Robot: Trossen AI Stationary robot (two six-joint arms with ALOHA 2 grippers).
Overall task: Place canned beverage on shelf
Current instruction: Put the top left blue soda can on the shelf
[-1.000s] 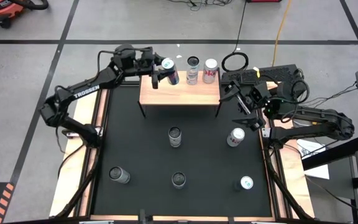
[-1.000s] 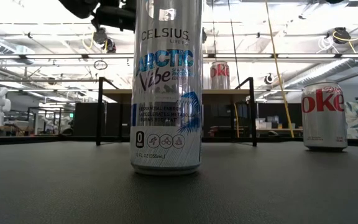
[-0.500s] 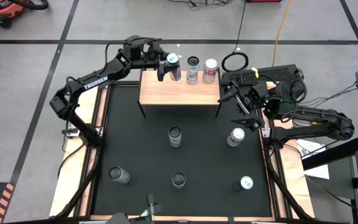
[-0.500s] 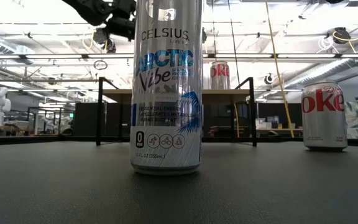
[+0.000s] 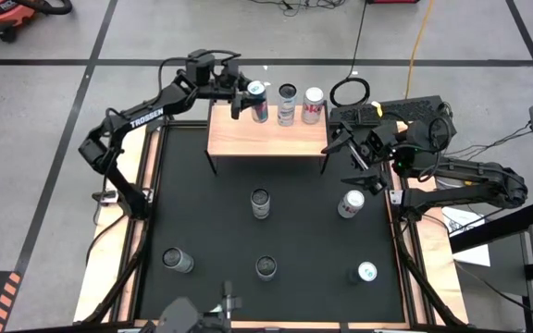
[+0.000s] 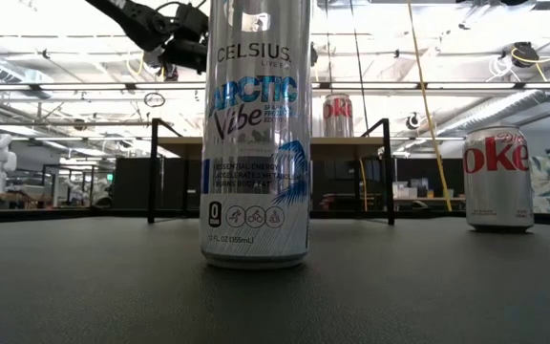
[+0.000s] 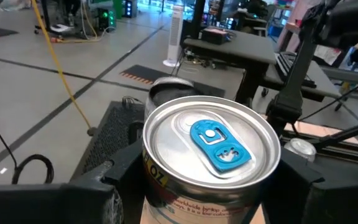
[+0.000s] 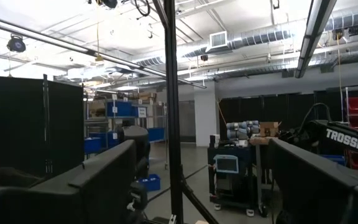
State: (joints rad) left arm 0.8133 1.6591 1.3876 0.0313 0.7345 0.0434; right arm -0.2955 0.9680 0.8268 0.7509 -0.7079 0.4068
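An upright silver can with a blue tab [image 7: 211, 144] sits between the fingers of my left gripper [image 5: 245, 100], over the far left part of the shelf [image 5: 266, 137]. The shelf is a light-wood board on black legs, and two cans [image 5: 288, 104] [image 5: 314, 104] stand along its far edge. The tall can near the low camera hides the held can's base, and whether it touches the board cannot be told. My right gripper [image 5: 348, 148] waits open beside the shelf's right end, holding nothing. My left gripper pinches the can's round wall just below its top rim [image 7: 157, 186] between its two fingers [image 7: 104, 186], one on each side. The fingers reach in about level from the table's left side. The can stays upright with its top facing up.
Several more cans stand on the black mat: one in the middle [image 5: 261, 203], one at the right [image 5: 351, 203], and three along the near side [image 5: 178, 261] [image 5: 266, 268] [image 5: 366, 273]. The shelf board has free room on its near half.
My left gripper has carried the can a little toward the table's right and far edge over the shelf and has sunk slightly. The can has stayed upright in the hold. The right arm has kept its place.
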